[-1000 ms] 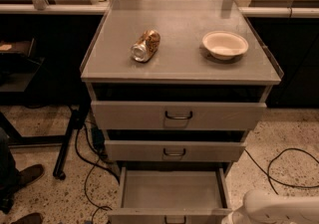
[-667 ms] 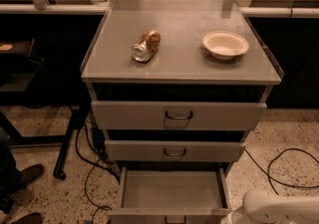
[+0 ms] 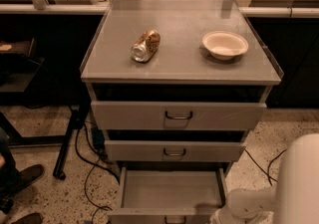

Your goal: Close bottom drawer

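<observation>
The bottom drawer [image 3: 172,188] stood pulled well out of the cabinet, its shallow grey tray open to the camera and its low front panel cut by the bottom edge of the view. Just beside that panel's right corner lay the pale end of the robot's arm [image 3: 294,183], which seemed to be the hand [image 3: 223,215]. Whether it touched the drawer could not be told, but it was clenched.

Above, the middle drawer [image 3: 174,151] and the top drawer [image 3: 177,115] each sat shut, with a dark gap over each. On the bench [image 3: 184,63] crowning the cabinet, a can [image 3: 145,46] lay on its side to the left, well apart from a pale bowl [image 3: 225,44] standing upright to the right. Dark cables [image 3: 87,178] trailed across the speckled floor left of the cabinet.
</observation>
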Controlling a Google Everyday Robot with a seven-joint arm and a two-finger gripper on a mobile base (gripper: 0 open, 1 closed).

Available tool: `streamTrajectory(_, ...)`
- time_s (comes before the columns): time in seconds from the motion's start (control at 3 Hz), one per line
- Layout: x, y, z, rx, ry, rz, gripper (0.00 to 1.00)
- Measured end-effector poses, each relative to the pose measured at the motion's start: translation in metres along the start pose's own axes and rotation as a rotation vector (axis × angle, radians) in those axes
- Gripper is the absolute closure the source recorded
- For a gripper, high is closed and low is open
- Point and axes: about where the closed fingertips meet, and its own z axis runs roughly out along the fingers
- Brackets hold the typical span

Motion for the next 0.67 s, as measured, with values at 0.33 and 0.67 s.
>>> streamTrajectory(0.33, -0.0185, -0.0061, 0.0173, 0.026, -0.015, 0.037, 1.0)
streamTrajectory(0.67, -0.023, -0.0067, 0.0231, 0.027, -0.017, 0.049, 1.0)
